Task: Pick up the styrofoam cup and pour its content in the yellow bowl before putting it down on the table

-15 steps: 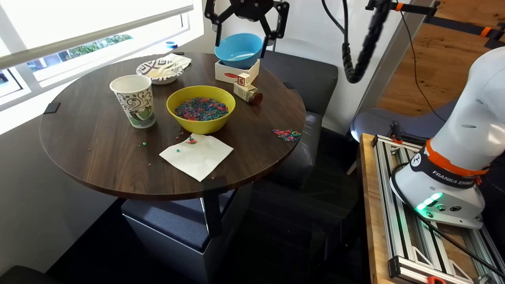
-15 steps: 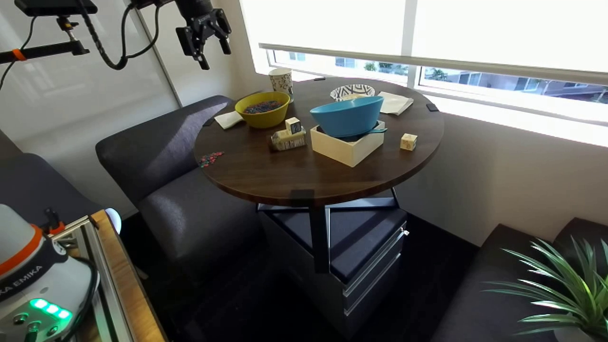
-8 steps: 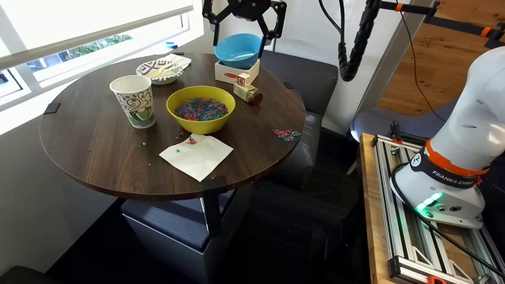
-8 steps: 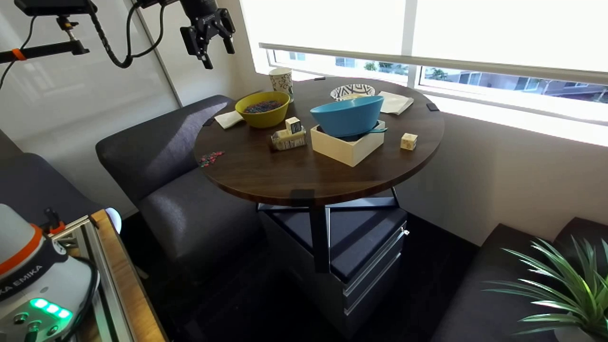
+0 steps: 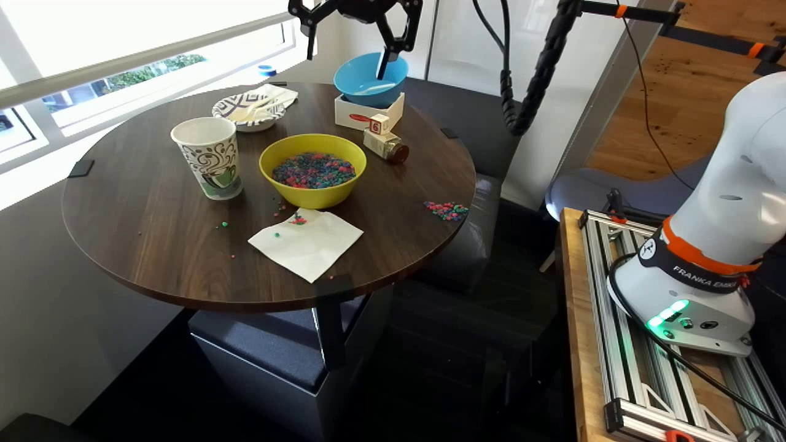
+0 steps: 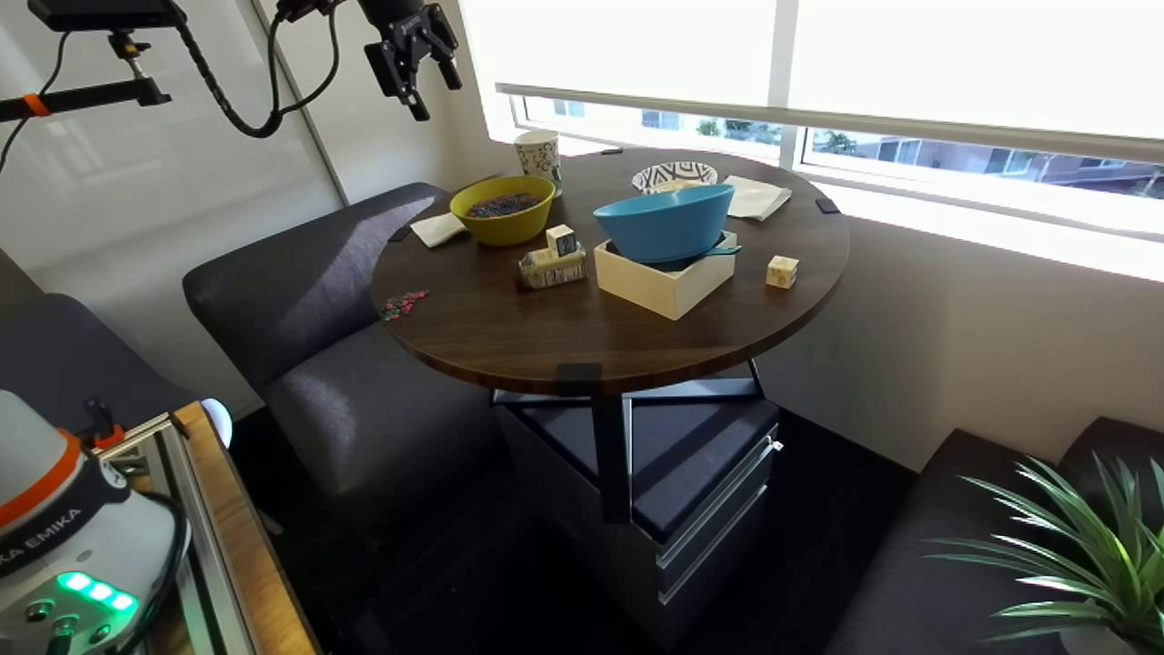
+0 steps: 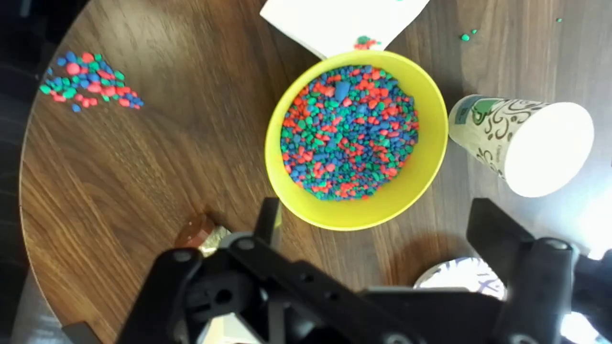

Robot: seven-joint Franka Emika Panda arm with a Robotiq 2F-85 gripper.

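The styrofoam cup (image 5: 215,166) stands upright on the dark round table (image 5: 153,245), beside the yellow bowl (image 5: 313,197). The cup also shows in an exterior view (image 6: 539,156) and in the wrist view (image 7: 497,129); its inside looks white and no content shows. The yellow bowl holds many small multicoloured pieces and shows in the wrist view (image 7: 354,220) and in an exterior view (image 6: 514,226). My gripper (image 5: 346,64) is open and empty, high above the table. In the wrist view its fingers (image 7: 375,205) are wide apart, with the bowl's near rim beyond them and the cup further right.
A blue bowl (image 5: 368,67) sits tilted on a wooden box (image 6: 668,291). A bottle (image 5: 385,146) lies with a letter block (image 5: 379,124) on it. A white patterned dish (image 5: 249,120), a napkin (image 5: 307,245) and loose pieces (image 5: 447,210) lie around. Another block (image 6: 782,271) is near the edge.
My open gripper has moved left and slightly up in an exterior view, and right in the remaining exterior view. The cup and bowls have not moved.
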